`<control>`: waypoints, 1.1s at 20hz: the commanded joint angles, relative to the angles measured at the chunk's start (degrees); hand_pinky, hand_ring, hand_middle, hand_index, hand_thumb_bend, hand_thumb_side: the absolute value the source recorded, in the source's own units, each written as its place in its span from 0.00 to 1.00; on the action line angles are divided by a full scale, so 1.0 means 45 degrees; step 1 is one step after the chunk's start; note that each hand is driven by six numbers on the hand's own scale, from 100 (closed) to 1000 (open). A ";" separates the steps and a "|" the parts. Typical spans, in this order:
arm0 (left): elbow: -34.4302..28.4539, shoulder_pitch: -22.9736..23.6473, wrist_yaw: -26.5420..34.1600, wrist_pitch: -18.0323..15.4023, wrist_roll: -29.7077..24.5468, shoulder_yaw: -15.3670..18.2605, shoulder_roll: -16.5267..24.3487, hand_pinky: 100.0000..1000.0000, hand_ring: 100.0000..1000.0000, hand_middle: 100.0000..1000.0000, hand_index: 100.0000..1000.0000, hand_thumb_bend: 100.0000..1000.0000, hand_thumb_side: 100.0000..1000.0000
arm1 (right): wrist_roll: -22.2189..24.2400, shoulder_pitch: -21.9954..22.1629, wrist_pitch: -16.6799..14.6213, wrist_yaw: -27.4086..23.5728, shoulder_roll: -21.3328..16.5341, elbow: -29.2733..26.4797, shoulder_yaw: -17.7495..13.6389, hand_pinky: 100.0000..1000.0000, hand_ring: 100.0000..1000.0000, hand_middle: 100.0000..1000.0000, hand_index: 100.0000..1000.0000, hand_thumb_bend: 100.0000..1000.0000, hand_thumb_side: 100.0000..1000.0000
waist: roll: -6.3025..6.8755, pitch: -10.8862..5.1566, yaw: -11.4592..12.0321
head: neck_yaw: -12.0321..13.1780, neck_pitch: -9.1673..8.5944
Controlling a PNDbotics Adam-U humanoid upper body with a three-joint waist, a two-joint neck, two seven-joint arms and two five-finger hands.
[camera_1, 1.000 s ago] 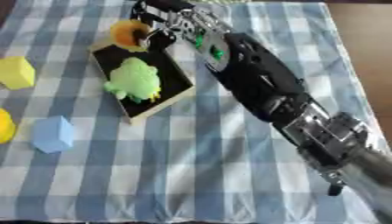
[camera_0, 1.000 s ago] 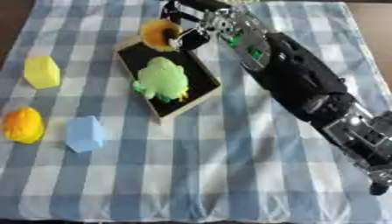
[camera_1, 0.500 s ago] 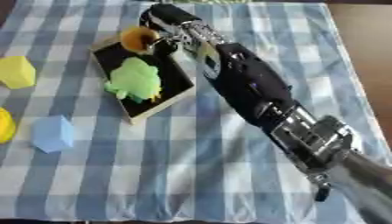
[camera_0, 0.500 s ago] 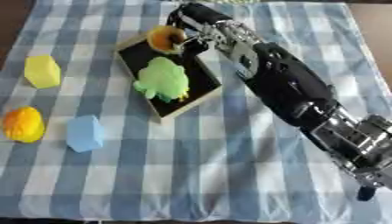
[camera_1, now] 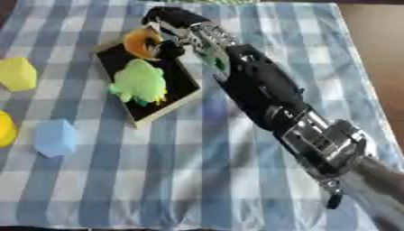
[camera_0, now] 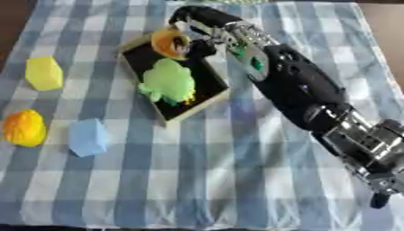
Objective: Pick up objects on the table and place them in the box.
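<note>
Left eye view: the right arm [camera_0: 296, 85] reaches from the lower right corner diagonally up to the far end of the box [camera_0: 207, 100], a shallow tray with a dark floor and pale rim that lies askew on the blue-and-white checked cloth [camera_0: 236, 180]. The right hand [camera_0: 197, 20] sits at the box's far corner, its fingers curled about the orange round object [camera_0: 170, 43], which is at the box's far rim, partly over the dark floor. A green toy [camera_0: 167, 83] lies inside the box, just beside the orange object and nearer the camera. Outside the box, well to the left, lie a yellow block [camera_0: 43, 73], an orange-yellow rounded object [camera_0: 24, 128] and a light blue block [camera_0: 87, 136]. Right eye view: the same layout appears; the hand [camera_1: 170, 20] touches the orange object on its right side, and the arm passes along the box's right rim. The left hand shows in neither view.
</note>
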 commanded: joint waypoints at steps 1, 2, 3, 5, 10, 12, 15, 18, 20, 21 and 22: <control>-0.0109 -0.0156 -0.0010 -0.0013 0.0008 0.0096 0.0300 0.77 0.83 0.76 0.85 0.48 0.63 | 0.0218 -0.0283 0.0048 0.0125 -0.0343 -0.0243 -0.0237 0.99 1.00 1.00 1.00 0.00 0.58 | -0.0109 -0.0243 -0.0005 | 0.0066 0.0056; -0.0110 -0.0152 -0.0011 -0.0011 0.0012 0.0100 0.0298 0.77 0.83 0.76 0.85 0.48 0.64 | 0.0209 -0.0287 0.0062 0.0078 -0.0360 -0.0263 -0.0268 1.00 1.00 1.00 1.00 0.00 0.58 | -0.0110 -0.0247 -0.0016 | 0.0072 0.0056; -0.0108 -0.0148 -0.0011 -0.0009 0.0016 0.0102 0.0294 0.77 0.83 0.76 0.85 0.48 0.64 | 0.0189 -0.0290 0.0082 0.0025 -0.0380 -0.0293 -0.0291 0.99 1.00 1.00 1.00 0.00 0.58 | -0.0112 -0.0251 -0.0026 | 0.0079 0.0056; -0.0100 -0.0133 -0.0014 -0.0005 0.0015 0.0095 0.0287 0.77 0.83 0.76 0.85 0.48 0.64 | 0.0122 -0.0288 0.0144 -0.0118 -0.0422 -0.0443 -0.0340 1.00 1.00 1.00 1.00 0.00 0.57 | -0.0111 -0.0257 -0.0043 | 0.0092 0.0056; -0.0243 -0.0039 -0.0052 -0.0036 0.0020 0.0115 0.0453 0.77 0.83 0.76 0.85 0.49 0.63 | -0.0047 -0.0280 0.0486 -0.1044 -0.0963 -0.1636 -0.0436 0.96 1.00 0.96 0.99 0.00 0.45 | -0.0125 -0.0276 -0.0097 | 0.0218 0.0056; -0.0595 0.0148 -0.0142 -0.0059 -0.0035 0.0104 0.0747 0.77 0.83 0.76 0.85 0.49 0.62 | -0.0215 -0.0115 0.0757 -0.1827 -0.1637 -0.2814 -0.0417 0.93 0.97 0.90 0.94 0.00 0.44 | -0.0151 -0.0268 -0.0139 | 0.0391 0.0056; -0.1625 0.0745 -0.0529 0.0006 -0.0279 0.0048 0.1501 0.78 0.83 0.76 0.85 0.50 0.61 | -0.0654 0.0526 0.1586 -0.3414 -0.3192 -0.5400 -0.0548 0.91 0.94 0.87 0.91 0.00 0.39 | -0.0193 -0.0244 -0.0226 | 0.0674 0.0056; -0.3176 0.1668 -0.1335 0.0253 -0.1023 -0.0083 0.2532 0.79 0.84 0.77 0.86 0.51 0.55 | -0.1053 0.1671 0.2456 -0.5119 -0.4986 -0.8115 -0.1023 0.91 0.93 0.86 0.90 0.00 0.55 | -0.0213 -0.0178 -0.0329 | 0.0877 0.0056; -0.4313 0.2311 -0.2273 0.0541 -0.1897 -0.0093 0.3210 0.80 0.84 0.77 0.86 0.49 0.48 | -0.1398 0.2593 0.2998 -0.6264 -0.6010 -0.9661 -0.1472 0.91 0.93 0.86 0.90 0.00 0.61 | -0.0199 -0.0139 -0.0406 | 0.0954 0.0056; -0.4870 0.2624 -0.2803 0.0657 -0.2384 -0.0061 0.3508 0.81 0.84 0.77 0.86 0.48 0.44 | -0.1652 0.3076 0.3248 -0.6773 -0.6446 -1.0339 -0.1731 0.91 0.92 0.85 0.90 0.00 0.64 | -0.0177 -0.0126 -0.0441 | 0.0999 0.0056; -0.5390 0.2920 -0.3316 0.0736 -0.2885 -0.0018 0.3774 0.82 0.85 0.77 0.86 0.48 0.42 | -0.1946 0.3541 0.3470 -0.7181 -0.6822 -1.0941 -0.1992 0.91 0.92 0.85 0.89 0.00 0.69 | -0.0155 -0.0111 -0.0470 | 0.1040 0.0056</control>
